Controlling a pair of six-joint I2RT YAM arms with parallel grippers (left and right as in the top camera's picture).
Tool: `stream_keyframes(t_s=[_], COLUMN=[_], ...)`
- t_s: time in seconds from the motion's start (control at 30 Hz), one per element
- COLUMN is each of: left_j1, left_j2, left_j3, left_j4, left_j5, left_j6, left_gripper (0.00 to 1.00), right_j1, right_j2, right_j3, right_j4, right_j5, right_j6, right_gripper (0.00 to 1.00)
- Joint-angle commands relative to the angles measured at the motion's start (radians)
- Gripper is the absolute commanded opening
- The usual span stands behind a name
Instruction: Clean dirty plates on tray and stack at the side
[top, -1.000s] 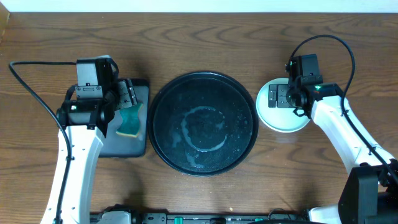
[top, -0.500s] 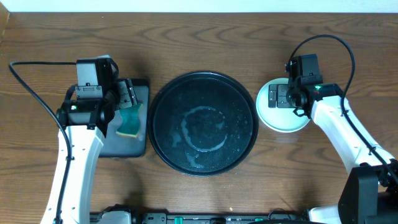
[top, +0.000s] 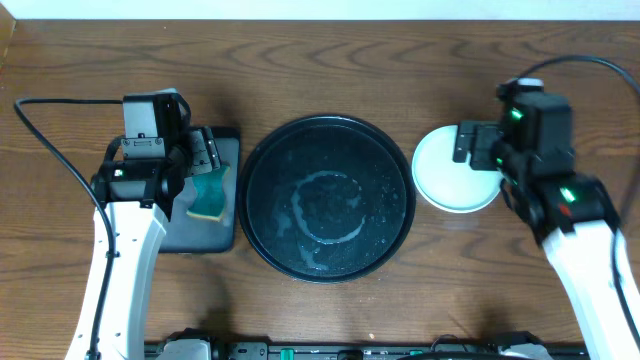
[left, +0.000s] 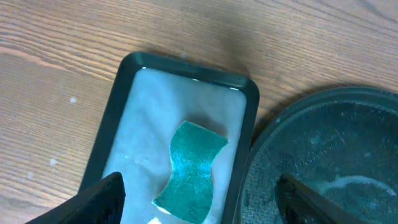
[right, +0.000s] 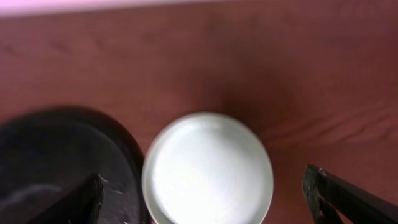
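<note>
Plates of pale round plastic (top: 448, 188) lie just beside the large round black tray's (top: 280, 170) right rim, with open wooden table (top: 400, 60) beyond. Right gripper (right: 208, 199) hovers above them, fingers spread. Left gripper (left: 200, 202), fingers spread, hangs over a teal sponge (left: 189, 171).

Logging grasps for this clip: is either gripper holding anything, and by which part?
Nothing is held. The left gripper hangs open over the sponge; the right gripper is open above the plates.
</note>
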Motion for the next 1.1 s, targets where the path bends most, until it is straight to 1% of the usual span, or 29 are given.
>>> stream_keyframes(t_s=[0.0, 0.17, 0.33, 0.43, 0.57, 0.6, 0.7, 0.8, 0.9, 0.93, 0.97, 1.07], left_j1=[0.003, 0.003, 0.003, 0.003, 0.003, 0.003, 0.003, 0.003, 0.003, 0.003, 0.003, 0.003], left_j2=[0.003, 0.003, 0.003, 0.003, 0.003, 0.003, 0.003, 0.003, 0.003, 0.003, 0.003, 0.003], left_j3=[0.016, 0.016, 0.016, 0.016, 0.016, 0.016, 0.016, 0.016, 0.016, 0.016, 0.016, 0.016], left_j4=[-0.002, -0.002, -0.002, -0.002, -0.002, -0.002, -0.002, -0.002, -0.002, -0.002, -0.002, -0.002], left_j5=[-0.001, -0.002, -0.002, -0.002, -0.002, -0.002, -0.002, -0.002, -0.002, -0.002, -0.002, -0.002], left_j6=[-0.002, -0.002, -0.002, -0.002, -0.002, -0.002, -0.002, -0.002, -0.002, -0.002, -0.002, -0.002], left_gripper=[0.78, 0.78, 0.78, 0.78, 0.78, 0.78, 0.78, 0.78, 0.78, 0.78, 0.78, 0.78], right_j1=[0.013, 0.013, 0.012, 0.011, -0.017, -0.043, -0.088, -0.127, -0.142, -0.142, -0.142, -0.140], right_j2=[-0.150, -0.324, -0.507, -0.621, -0.796, -0.894, -1.025, -1.121, -1.180, -1.187, -1.191, -1.191], right_j3=[0.001, 0.001, -0.009, -0.052, -0.169, -0.250, -0.376, -0.502, -0.621, -0.648, -0.697, -0.795], right_j4=[-0.001, -0.003, -0.003, -0.002, 0.004, 0.029, 0.123, 0.256, 0.426, 0.472, 0.560, 0.707], right_j5=[0.014, 0.014, 0.006, 0.002, -0.017, -0.043, -0.100, -0.146, -0.159, -0.159, -0.162, -0.163], right_j6=[-0.014, -0.015, -0.057, -0.057, -0.056, -0.051, -0.051, -0.051, -0.028, -0.024, -0.019, -0.003], right_gripper=[0.99, 0.99, 0.99, 0.99, 0.99, 0.99, 0.99, 0.99, 0.99, 0.99, 0.99, 0.99])
